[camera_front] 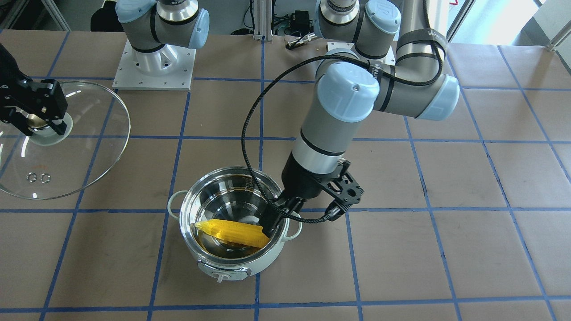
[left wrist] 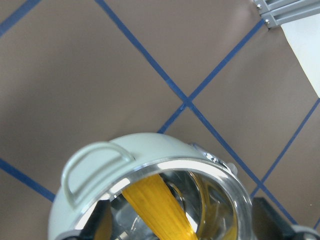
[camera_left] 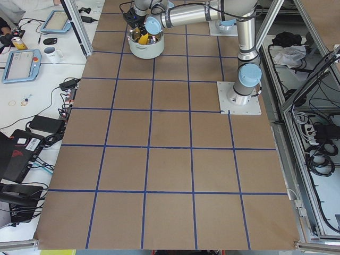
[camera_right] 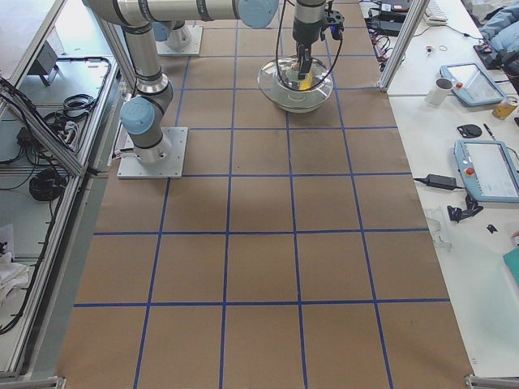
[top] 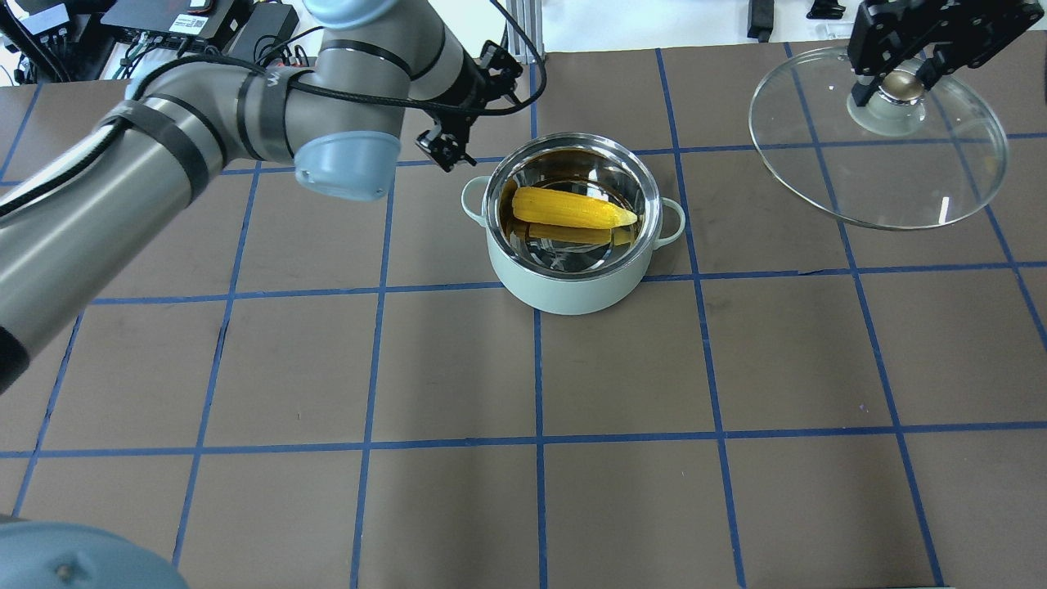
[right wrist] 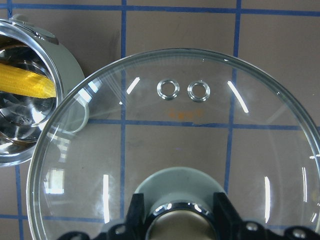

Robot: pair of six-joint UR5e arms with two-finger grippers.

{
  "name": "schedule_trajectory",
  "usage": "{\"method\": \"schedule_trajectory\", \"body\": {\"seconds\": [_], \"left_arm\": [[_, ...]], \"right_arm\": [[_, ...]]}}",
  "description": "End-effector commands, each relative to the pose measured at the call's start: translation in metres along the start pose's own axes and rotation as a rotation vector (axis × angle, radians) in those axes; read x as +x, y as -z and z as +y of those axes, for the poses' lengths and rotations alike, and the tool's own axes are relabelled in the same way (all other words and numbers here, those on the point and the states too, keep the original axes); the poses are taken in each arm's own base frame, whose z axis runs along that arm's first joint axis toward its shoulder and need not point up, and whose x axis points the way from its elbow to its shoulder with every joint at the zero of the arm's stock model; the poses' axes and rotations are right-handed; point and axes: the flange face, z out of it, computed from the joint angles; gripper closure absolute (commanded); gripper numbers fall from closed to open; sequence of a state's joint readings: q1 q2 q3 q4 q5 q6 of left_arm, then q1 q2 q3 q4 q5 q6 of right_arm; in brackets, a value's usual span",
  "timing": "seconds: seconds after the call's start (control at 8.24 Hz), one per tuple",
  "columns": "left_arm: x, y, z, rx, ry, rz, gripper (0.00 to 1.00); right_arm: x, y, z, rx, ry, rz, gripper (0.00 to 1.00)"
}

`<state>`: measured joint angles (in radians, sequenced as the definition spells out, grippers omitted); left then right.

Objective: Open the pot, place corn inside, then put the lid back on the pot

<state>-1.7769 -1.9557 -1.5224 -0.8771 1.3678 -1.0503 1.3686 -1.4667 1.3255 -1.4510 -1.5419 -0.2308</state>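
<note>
The mint-green pot (camera_front: 250, 263) stands open near the table's middle; it also shows in the overhead view (top: 572, 286). The yellow corn (camera_front: 232, 232) lies slanted inside the pot's steel bowl (top: 572, 209). My left gripper (camera_front: 273, 223) hangs over the pot's handle side, by the corn's thick end. In the left wrist view its fingers (left wrist: 97, 225) stand wide apart on either side of the corn (left wrist: 157, 210), clear of it. My right gripper (camera_front: 40, 120) is shut on the knob of the glass lid (top: 879, 164) and holds it roughly level, well off to the pot's side. The lid fills the right wrist view (right wrist: 175, 145).
Both arm bases (camera_front: 154, 62) stand at the robot's edge of the brown, blue-taped table (top: 458, 368). A black cable (camera_front: 250, 125) loops from the left wrist over the pot's rim. A desk with tablets (camera_right: 486, 166) stands along one side of the table.
</note>
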Motion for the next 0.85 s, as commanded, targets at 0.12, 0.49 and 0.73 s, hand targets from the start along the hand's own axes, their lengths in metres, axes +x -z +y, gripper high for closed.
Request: {"method": "schedule_trajectory", "body": {"seconds": [0.12, 0.49, 0.73], "left_arm": [[-0.064, 0.082, -0.112, 0.033, -0.343, -0.074, 0.0], [-0.099, 0.141, -0.122, 0.117, -0.448, -0.283, 0.0], [-0.105, 0.181, -0.097, 0.105, -0.476, -0.29, 0.0]], "right_arm": [[-0.104, -0.033, -0.031, 0.061, -0.031, -0.028, 0.9], [-0.225, -0.094, -0.053, 0.095, -0.118, -0.103, 0.9], [-0.249, -0.121, -0.059, 0.073, -0.157, -0.119, 0.9]]}}
